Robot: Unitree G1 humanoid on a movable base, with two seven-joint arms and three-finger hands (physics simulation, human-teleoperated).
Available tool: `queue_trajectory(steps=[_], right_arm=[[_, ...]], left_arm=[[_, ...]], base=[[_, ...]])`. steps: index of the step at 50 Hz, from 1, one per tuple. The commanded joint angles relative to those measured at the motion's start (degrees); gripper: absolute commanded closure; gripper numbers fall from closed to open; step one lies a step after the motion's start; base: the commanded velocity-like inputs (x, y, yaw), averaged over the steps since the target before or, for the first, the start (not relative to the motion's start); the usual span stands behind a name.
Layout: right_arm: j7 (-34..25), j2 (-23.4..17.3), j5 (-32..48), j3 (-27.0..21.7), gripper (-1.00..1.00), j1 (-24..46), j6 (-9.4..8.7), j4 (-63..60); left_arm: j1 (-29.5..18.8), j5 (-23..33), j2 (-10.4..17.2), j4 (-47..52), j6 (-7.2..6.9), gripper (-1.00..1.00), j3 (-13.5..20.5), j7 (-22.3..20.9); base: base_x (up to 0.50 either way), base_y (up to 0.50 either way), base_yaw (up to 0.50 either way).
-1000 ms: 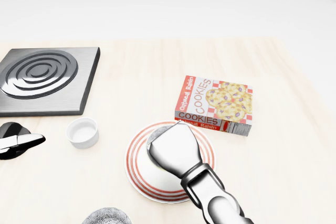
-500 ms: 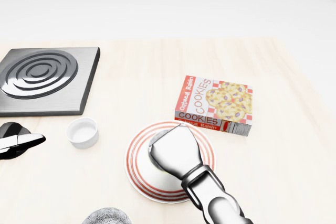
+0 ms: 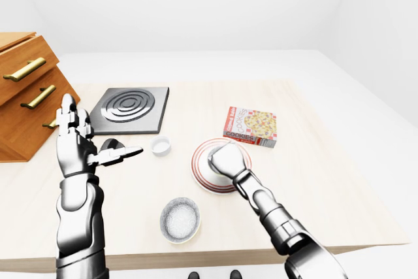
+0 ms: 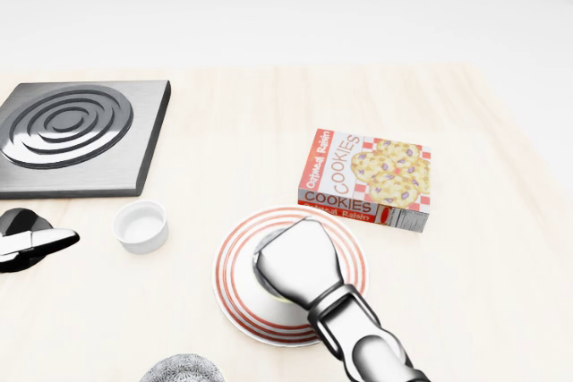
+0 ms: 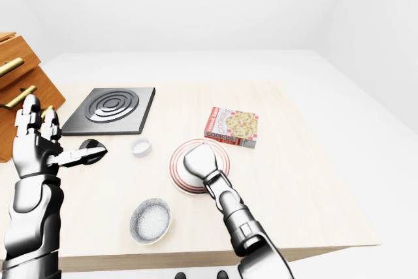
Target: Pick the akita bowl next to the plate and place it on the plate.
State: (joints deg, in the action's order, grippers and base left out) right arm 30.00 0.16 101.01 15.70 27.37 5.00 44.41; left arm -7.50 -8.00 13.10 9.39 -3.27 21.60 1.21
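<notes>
A pale wooden table (image 3: 313, 181) stands in a white room. Nearest to me is one akita bowl (image 3: 180, 219), grey and speckled. In the left-eye view it is below and left of the one red-ringed plate (image 4: 235, 297), apart from it. My right hand (image 4: 298, 261) is over that plate, its back turned up. I cannot tell if its fingers are closed. My left hand (image 3: 77, 142) is raised with fingers together. Beyond are one white cup (image 4: 141, 224), one cookie box (image 4: 367, 178), one burner plate (image 3: 130, 108) and one wooden cabinet (image 3: 26, 109).
</notes>
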Motion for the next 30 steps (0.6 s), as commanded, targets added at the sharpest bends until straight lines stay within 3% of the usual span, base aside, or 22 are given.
queue_trajectory(steps=[1,7,12,17,24,30], right_arm=[[0.00,0.42,-0.37,0.04,1.00,1.19,0.00,2.93],[0.00,0.58,-0.40,0.09,1.00,1.82,0.00,4.50],[0.00,0.62,-0.48,0.09,1.00,2.08,0.00,5.15],[0.00,0.62,-0.48,0.12,1.00,2.45,0.00,6.17],[0.00,0.49,-0.63,0.09,1.00,2.38,0.00,5.72],[0.00,0.41,-0.71,0.07,1.00,2.24,0.00,4.89]], left_arm=[[0.07,0.05,-0.09,0.31,-0.23,-1.00,-0.02,-0.01],[-0.02,0.07,-0.06,-0.50,0.51,-1.00,-0.01,-0.13],[0.19,0.06,-0.11,0.61,-0.39,-1.00,-0.10,0.02],[0.02,0.14,-0.08,-0.46,0.49,-1.00,-0.06,-0.18],[0.35,0.15,-0.22,1.08,-0.71,-1.00,-0.15,0.02],[0.03,0.23,-0.18,-0.37,0.39,-1.00,-0.09,-0.18]], base=[[0.00,0.00,0.00],[0.00,0.00,0.00],[0.00,0.00,0.00],[0.00,0.00,0.00],[0.00,0.00,0.00],[0.00,0.00,0.00]])
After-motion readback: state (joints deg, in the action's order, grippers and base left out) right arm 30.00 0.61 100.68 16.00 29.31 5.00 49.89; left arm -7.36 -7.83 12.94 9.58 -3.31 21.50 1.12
